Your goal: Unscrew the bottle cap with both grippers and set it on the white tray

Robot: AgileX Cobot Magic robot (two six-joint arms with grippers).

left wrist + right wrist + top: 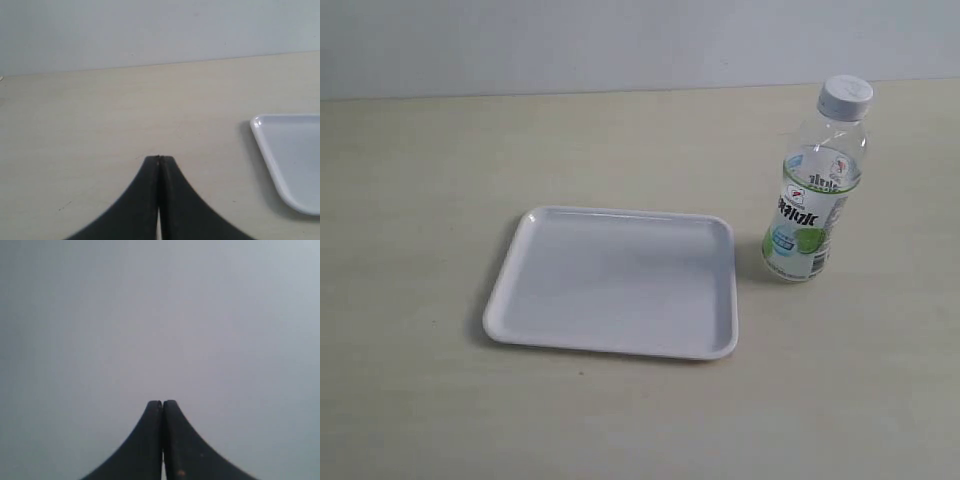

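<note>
The bottle [812, 205] stands upright on the table to the right of the white tray [613, 282], with the white bottle cap [846, 95] on its neck. Neither gripper shows in the exterior view. In the left wrist view my left gripper [159, 159] is shut with nothing between its black fingers, above bare table, and a corner of the white tray [290, 160] lies off to one side. My right gripper [162, 403] is also shut and empty; its view shows only a plain grey wall, so the bottle is out of that view.
A pale beige table [420, 180] carries everything, and a grey wall [570, 40] rises behind it. The tray holds nothing.
</note>
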